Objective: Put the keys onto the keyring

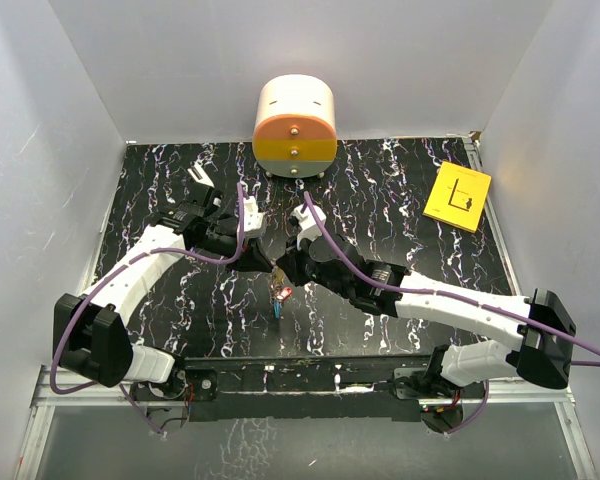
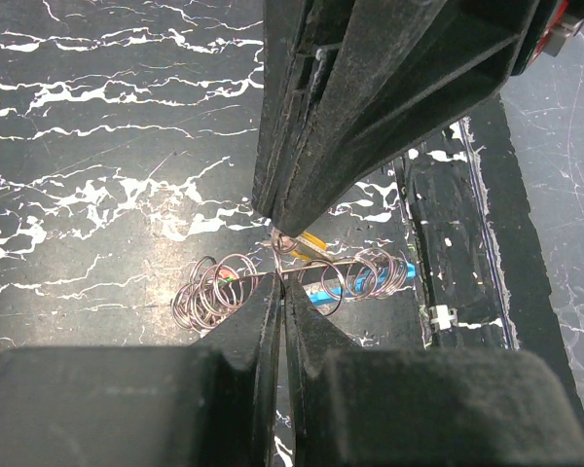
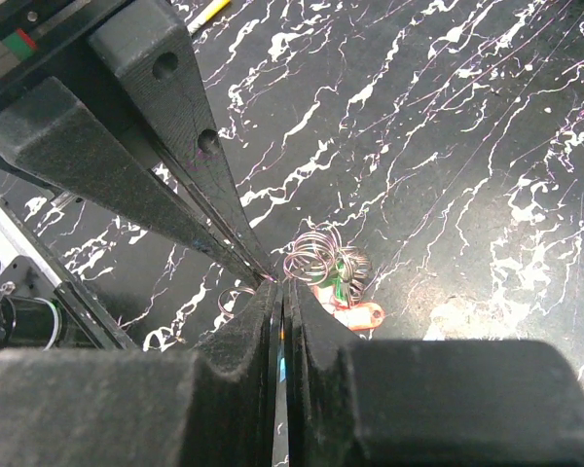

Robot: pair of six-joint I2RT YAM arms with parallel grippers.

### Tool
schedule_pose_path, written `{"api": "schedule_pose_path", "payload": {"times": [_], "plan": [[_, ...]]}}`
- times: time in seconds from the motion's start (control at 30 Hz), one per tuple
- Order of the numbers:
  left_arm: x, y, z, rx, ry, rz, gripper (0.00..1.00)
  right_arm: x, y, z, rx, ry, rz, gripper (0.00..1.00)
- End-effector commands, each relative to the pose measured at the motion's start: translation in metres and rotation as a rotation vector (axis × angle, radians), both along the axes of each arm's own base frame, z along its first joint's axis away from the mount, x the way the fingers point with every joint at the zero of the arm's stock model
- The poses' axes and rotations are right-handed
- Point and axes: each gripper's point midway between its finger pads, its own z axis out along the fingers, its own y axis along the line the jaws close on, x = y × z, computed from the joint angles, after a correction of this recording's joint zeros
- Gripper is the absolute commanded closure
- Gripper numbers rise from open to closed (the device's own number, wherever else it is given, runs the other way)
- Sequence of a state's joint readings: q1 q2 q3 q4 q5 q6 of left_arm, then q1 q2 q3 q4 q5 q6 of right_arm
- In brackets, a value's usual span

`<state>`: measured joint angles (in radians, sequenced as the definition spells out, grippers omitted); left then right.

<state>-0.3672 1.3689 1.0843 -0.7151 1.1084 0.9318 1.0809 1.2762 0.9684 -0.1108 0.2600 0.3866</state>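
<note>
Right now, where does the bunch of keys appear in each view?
Top external: the keys show near centre, slightly low.
Left wrist: the keys show below centre, among the wire rings.
Right wrist: the keys show right of centre, beside the wire rings.
Shared landmark: the black, white-veined table under them.

Nothing legible — the yellow card (image 1: 458, 196) bears a dark mark, too small to read.
</note>
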Motion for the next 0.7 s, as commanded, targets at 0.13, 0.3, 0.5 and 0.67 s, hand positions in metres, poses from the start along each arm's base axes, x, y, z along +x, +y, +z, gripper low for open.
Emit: {"api": "schedule_pose_path", "payload": {"times": [0.13, 0.3, 0.5, 0.67], "plan": [[-0.005, -0.005, 0.030, -0.084, -0.033, -0.027, 1.00, 0.000, -0.003, 0.018, 0.063, -0.020, -0.025, 0.92], [-0.003, -0.005, 0.033, -0.086, -0.026, -0.019, 1.00, -0.001, -0.001, 0.016, 0.064, -0.011, -0.016, 0.92], [-0.004, -0.005, 0.034, -0.085, -0.025, -0.020, 1.00, -0.002, -0.002, 0.012, 0.062, 0.000, -0.020, 0.92], [-0.005, -0.005, 0.035, -0.089, -0.025, -0.022, 1.00, -0.002, -0.005, 0.010, 0.061, 0.006, -0.036, 0.92]]}}
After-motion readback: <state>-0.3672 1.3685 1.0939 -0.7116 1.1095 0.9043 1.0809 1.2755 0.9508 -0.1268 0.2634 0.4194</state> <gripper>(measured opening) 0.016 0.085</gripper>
